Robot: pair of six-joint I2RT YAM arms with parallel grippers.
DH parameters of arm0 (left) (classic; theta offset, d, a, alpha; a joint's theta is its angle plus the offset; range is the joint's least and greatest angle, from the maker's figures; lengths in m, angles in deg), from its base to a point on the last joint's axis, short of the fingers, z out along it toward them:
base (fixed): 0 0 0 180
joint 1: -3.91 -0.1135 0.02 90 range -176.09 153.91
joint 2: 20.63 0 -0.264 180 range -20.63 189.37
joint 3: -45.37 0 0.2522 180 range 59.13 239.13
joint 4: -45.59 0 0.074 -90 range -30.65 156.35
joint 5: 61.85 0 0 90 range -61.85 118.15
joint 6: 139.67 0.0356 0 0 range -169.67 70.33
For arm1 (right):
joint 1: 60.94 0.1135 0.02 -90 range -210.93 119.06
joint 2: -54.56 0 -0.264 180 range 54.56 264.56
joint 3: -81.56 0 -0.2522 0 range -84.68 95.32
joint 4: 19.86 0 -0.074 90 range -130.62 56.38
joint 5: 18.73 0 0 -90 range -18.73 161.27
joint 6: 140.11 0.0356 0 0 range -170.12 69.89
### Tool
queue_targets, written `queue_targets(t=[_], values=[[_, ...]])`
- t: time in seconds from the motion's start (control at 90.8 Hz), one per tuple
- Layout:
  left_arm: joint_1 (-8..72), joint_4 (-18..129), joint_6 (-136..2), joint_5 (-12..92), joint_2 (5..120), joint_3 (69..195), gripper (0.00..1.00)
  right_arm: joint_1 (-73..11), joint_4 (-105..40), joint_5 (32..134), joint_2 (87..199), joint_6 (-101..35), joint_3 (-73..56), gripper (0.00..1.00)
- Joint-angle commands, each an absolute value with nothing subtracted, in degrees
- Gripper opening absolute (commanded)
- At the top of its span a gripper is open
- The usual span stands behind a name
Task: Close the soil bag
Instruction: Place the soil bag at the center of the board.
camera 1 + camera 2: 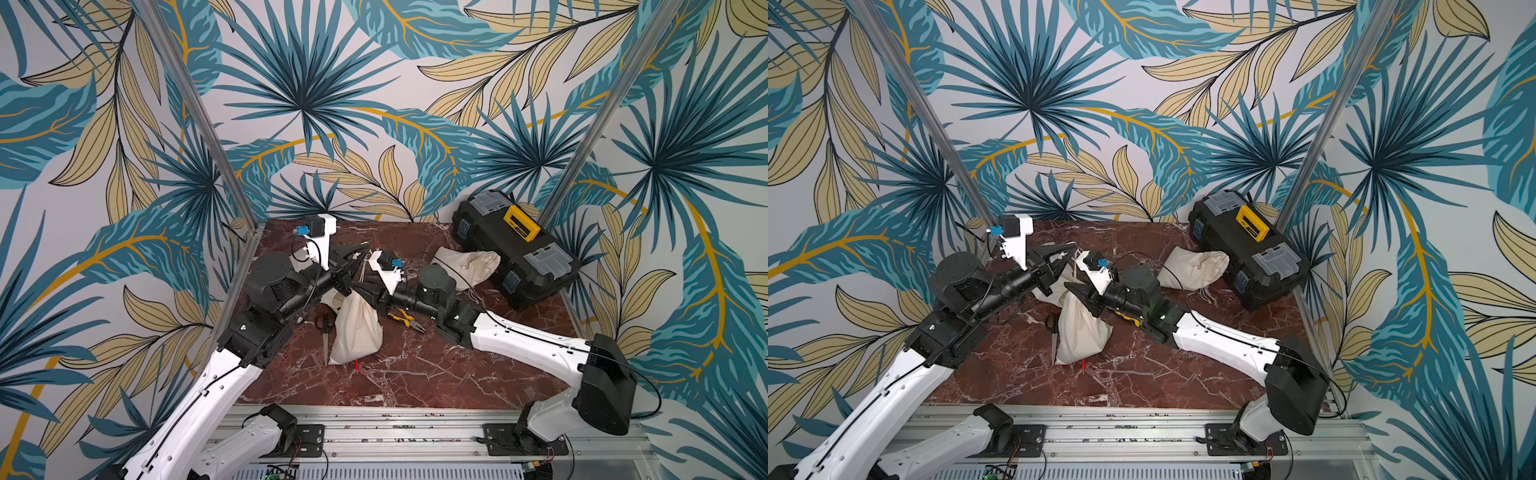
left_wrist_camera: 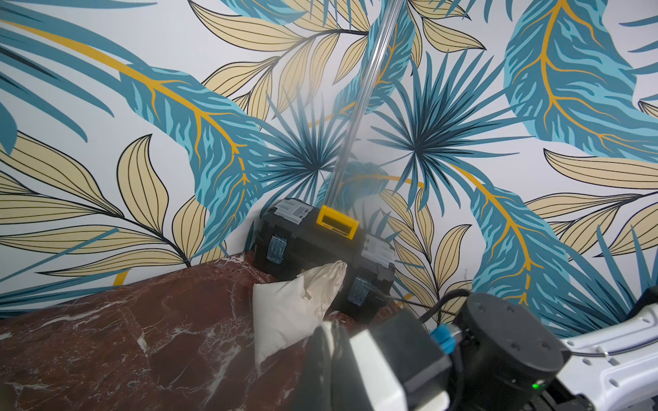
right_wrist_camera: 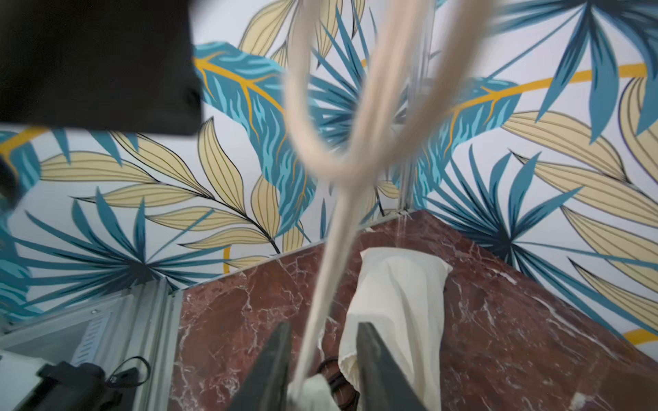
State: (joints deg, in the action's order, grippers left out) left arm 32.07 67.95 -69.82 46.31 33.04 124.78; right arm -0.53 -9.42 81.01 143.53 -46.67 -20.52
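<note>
The cream soil bag (image 1: 357, 332) (image 1: 1081, 332) hangs above mid-table with its neck pointing up. Its pale drawstring (image 1: 362, 266) (image 3: 341, 220) rises from the neck to my left gripper (image 1: 368, 248) (image 1: 1075, 248), which is raised above the table. That left gripper (image 2: 333, 325) is shut, and a sliver of cream cord shows between its fingers. My right gripper (image 1: 359, 286) (image 1: 1073, 289) sits at the bag's neck. In the right wrist view the right gripper (image 3: 324, 325) has its fingers apart. The cord passes between them without touching either, and bunched cloth sits near their base.
A second cream bag (image 1: 465, 266) (image 2: 285, 313) leans on the black toolbox (image 1: 515, 249) at the back right. A third bag (image 1: 1046, 291) (image 3: 398, 302) lies under my left gripper. Scissors (image 1: 324, 332) lie left of the soil bag, and yellow pliers (image 1: 405, 320) lie to its right.
</note>
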Motion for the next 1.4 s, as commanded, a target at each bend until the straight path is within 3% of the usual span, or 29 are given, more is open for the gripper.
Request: queue_targets(t=[0.0,0.231,0.474,0.661,0.804,0.969,1.134,1.278,1.388], values=[[32.1,65.7,-68.1,43.7,30.3,128.7,0.0,-1.3,-12.7,73.7,145.9,-44.2,-25.0,0.26],[29.1,66.7,-66.7,41.2,27.9,133.4,0.0,-6.8,-12.5,66.0,143.9,-39.4,-40.0,0.24],[27.8,67.8,-66.0,39.2,26.2,133.7,0.0,-12.5,-12.3,64.5,141.1,-40.6,-41.6,0.17],[27.7,67.6,-66.1,40.7,27.1,133.1,0.0,-16.7,-15.2,67.1,138.3,-45.5,-32.6,0.04],[27.7,67.5,-66.4,43.6,31.2,132.1,0.0,-22.2,-18.2,65.1,140.4,-50.5,-21.7,0.01],[27.8,66.4,-66.0,46.4,39.2,129.4,0.0,-31.5,-19.6,66.2,150.2,-52.1,-10.3,0.0],[30.2,62.5,-65.5,46.4,50.6,126.1,0.0,-35.3,-16.9,69.1,157.8,-52.5,-7.8,0.0],[32.1,57.1,-67.2,47.0,59.8,122.9,0.0,-35.7,-16.9,73.8,162.2,-51.7,-11.4,0.2],[32.4,54.1,-68.1,46.6,61.8,119.7,0.0,-35.6,-13.3,77.5,159.4,-50.1,-18.0,0.36]])
